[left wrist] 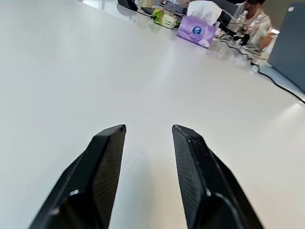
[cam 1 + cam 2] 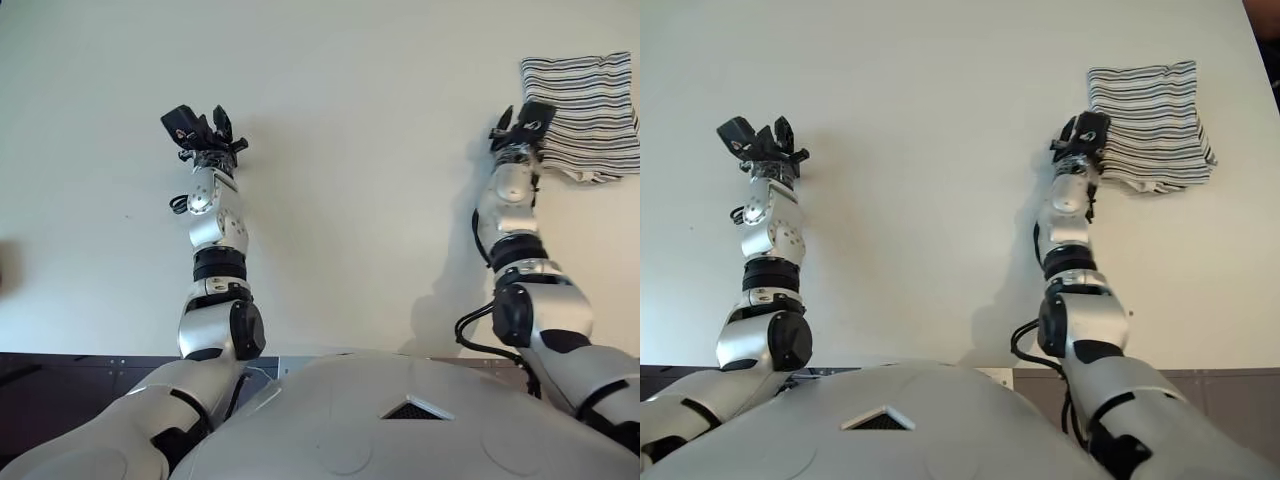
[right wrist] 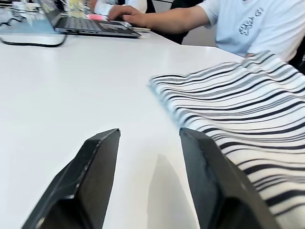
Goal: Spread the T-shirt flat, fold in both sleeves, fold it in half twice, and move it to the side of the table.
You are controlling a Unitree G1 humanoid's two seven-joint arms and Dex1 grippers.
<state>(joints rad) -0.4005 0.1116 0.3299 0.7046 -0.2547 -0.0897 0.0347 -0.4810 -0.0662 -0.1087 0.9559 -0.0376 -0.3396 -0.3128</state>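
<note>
Right hand spread beside one folded T-shirt — left hand spread too, well apart.

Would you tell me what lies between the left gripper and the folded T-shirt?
From the left gripper, the eye views show bare table, then the right gripper at the T-shirt's edge.

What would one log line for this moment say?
T-shirt: folded, right side of table | right gripper: open, at its edge | left gripper: open, empty
</note>
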